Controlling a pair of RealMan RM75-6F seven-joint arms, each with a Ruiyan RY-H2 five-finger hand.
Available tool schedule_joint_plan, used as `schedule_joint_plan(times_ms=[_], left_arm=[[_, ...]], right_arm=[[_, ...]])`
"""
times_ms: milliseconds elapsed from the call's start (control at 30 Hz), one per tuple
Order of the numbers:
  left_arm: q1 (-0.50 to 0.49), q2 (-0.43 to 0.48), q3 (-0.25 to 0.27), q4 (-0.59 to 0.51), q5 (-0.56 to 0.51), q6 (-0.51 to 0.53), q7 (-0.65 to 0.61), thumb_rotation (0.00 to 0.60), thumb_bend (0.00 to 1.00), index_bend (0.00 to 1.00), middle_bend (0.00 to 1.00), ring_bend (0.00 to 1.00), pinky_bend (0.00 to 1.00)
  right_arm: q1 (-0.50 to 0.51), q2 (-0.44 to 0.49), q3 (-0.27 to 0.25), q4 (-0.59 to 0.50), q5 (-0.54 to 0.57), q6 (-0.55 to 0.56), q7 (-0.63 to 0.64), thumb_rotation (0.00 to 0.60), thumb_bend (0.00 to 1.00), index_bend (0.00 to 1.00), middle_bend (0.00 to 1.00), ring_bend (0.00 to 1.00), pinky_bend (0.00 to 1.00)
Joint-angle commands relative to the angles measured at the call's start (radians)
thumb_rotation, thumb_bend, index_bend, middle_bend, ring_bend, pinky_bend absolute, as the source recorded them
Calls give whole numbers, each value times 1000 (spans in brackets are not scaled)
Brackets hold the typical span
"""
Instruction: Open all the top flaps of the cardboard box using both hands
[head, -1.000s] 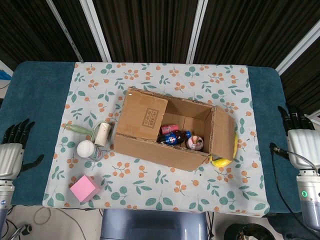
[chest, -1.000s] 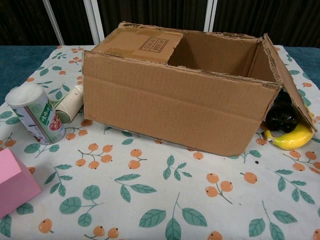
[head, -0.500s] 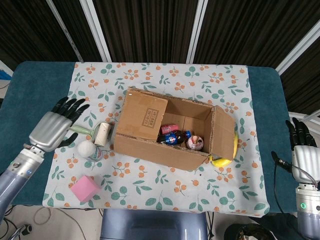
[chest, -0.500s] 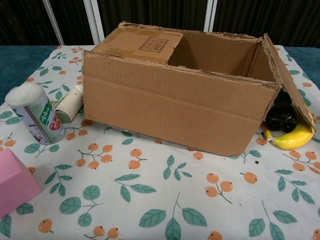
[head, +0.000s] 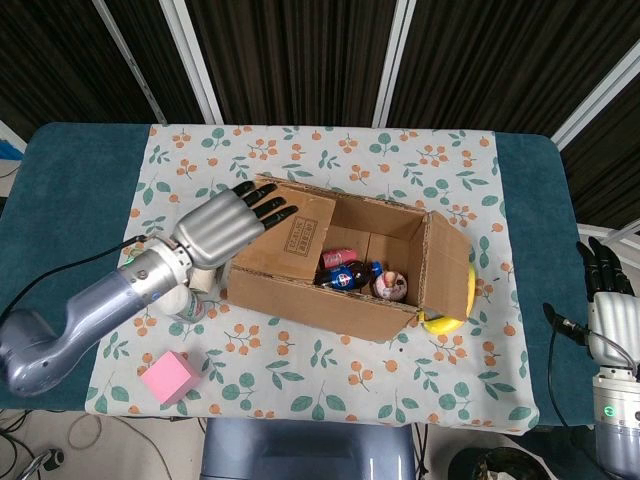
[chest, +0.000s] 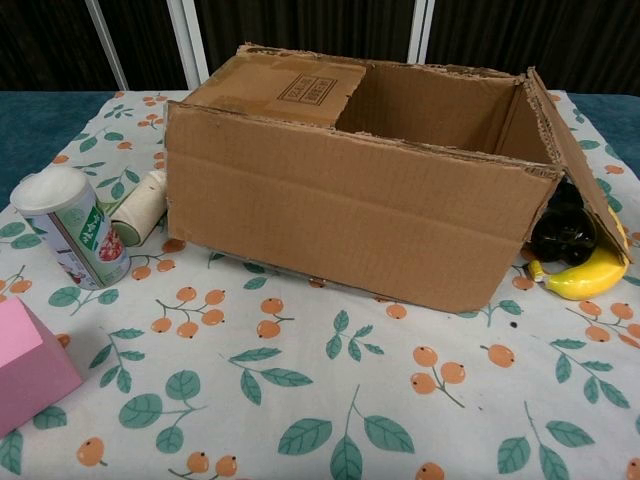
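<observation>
The cardboard box (head: 320, 300) (chest: 350, 215) stands mid-table. Its left top flap (head: 290, 235) (chest: 280, 85) lies folded flat over the opening. Its right flap (head: 447, 270) (chest: 575, 170) hangs outward and down. Bottles and a cup (head: 390, 285) show inside. My left hand (head: 228, 222) hovers at the box's left edge with fingers half curled, fingertips over the closed flap; it holds nothing. My right hand (head: 608, 300) is off the table's right edge, fingers straight and apart, far from the box. Neither hand appears in the chest view.
A white can (head: 178, 300) (chest: 68, 225), a roller (head: 205, 270) (chest: 140, 205) and a pink block (head: 168, 376) (chest: 25, 360) lie left of the box. A yellow banana (head: 445, 322) (chest: 585, 275) sits under the right flap, with a dark object (chest: 562, 235) beside it.
My left arm has swung in from the table's left edge to the box, the hand now over the closed left flap. My right hand has sunk lower at the right edge.
</observation>
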Motion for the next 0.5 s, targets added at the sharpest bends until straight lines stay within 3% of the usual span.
schedule_joint_plan(times_ms=[33,300,500], left_arm=[[-149,-99,51,116,-49,-104,85,600,878,45,135,60,201],[-304,-220,169,220,-117,-122,150,600,919,92,188,103,238],[-397,-329,229,305,-180,-96,158,600,927,106,208,106,241]], right_arm=[[-4,2,5,-1,3,-12,6,600,321,0,0,0,223],[-13,1,25,5,-1,-26,16,600,321,0,0,0,223],[-22,2,43,9,8,-39,38,600,323,0,0,0,223]])
